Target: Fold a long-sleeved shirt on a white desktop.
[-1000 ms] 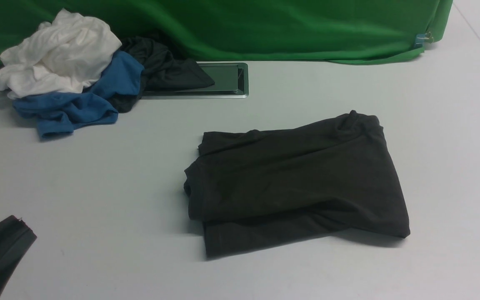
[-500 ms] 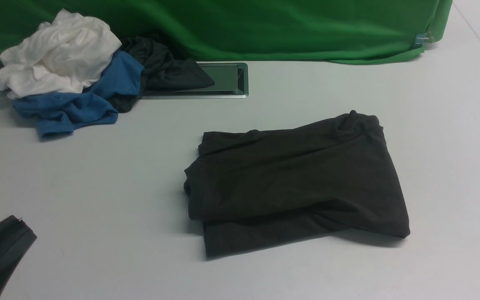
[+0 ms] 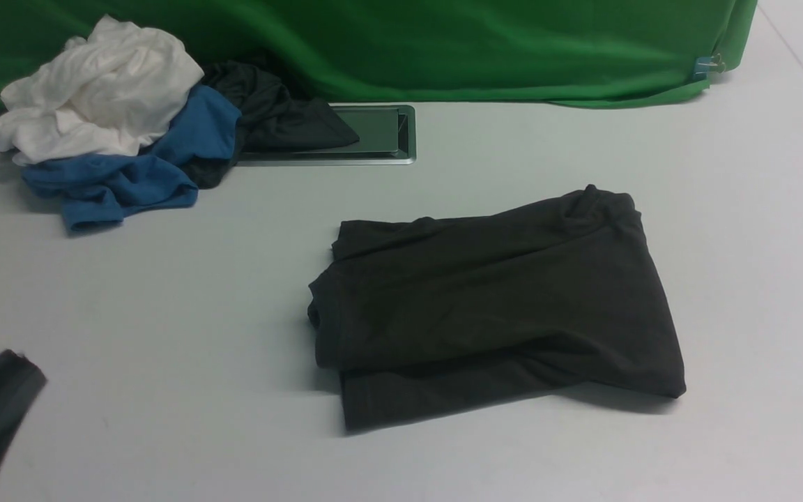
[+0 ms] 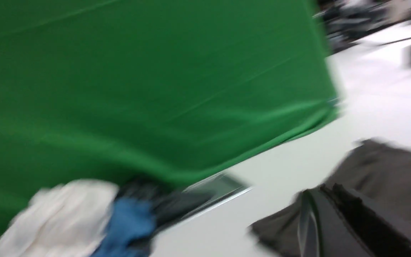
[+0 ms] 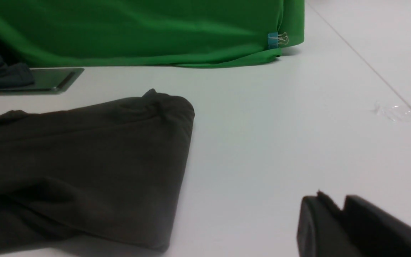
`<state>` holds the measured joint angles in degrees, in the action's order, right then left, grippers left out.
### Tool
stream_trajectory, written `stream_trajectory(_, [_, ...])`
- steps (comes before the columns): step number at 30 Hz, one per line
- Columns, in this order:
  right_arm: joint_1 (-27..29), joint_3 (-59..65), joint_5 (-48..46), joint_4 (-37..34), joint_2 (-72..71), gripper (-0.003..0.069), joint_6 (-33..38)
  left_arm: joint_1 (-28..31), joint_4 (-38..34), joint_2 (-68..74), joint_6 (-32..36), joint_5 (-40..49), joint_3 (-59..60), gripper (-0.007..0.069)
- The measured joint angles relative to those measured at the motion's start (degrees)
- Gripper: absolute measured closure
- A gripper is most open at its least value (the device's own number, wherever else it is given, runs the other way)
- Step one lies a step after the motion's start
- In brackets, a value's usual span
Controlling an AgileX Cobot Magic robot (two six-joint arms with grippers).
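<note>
Starting at our jaws: the left gripper (image 4: 328,200) shows its jaws pressed together with nothing between them, low at the right of the left wrist view; the right gripper (image 5: 341,208) sits in the lower right of its wrist view with only a thin slit between its jaws, and we cannot tell whether they count as open or shut, though they hold nothing. Just beyond both lies the long-sleeved shirt (image 3: 492,307), folded into a compact dark bundle on the table (image 3: 164,293), right of centre in the front view and apart from either gripper. We judge it light, limp and floppy: the layers would slide over each other and sag if lifted by one corner, so we would take hold at the stacked edge on the bundle's left, or pinch through all layers at two corners together. Farther out, at the upper left, a heap of white, blue and dark garments (image 3: 123,132) lies against the green backdrop (image 3: 443,49), partly covering the metal-framed panel (image 3: 380,136). The shirt's sleeves, collar and chest logo are tucked out of sight, the left wrist view is smeared by blur, and the front view shows only a dark corner of the left arm.
</note>
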<state>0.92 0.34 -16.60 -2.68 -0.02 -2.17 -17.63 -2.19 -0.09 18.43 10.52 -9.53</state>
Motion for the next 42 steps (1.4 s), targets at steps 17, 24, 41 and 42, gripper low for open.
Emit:
stream_trajectory(17, [0.0, 0.0, 0.0, 0.0, 0.0, 0.0496, -0.03, 18.45, -9.1, -0.04, -1.81, 3.61, 9.92, 0.0603])
stream_trajectory(24, [0.0, 0.0, 0.0, 0.0, -0.05, 0.0474, -0.03, 18.45, -9.34, -0.04, -2.11, 3.61, 9.92, 0.0603])
stream_trajectory(41, [0.0, 0.0, 0.0, 0.0, -0.05, 0.0452, -0.03, 18.46, -9.44, -0.04, -2.11, 3.61, 9.92, 0.0603])
stream_trajectory(42, [0.0, 0.0, 0.0, 0.0, -0.05, 0.045, -0.03, 18.46, -9.44, -0.04, -2.11, 3.61, 9.92, 0.0603])
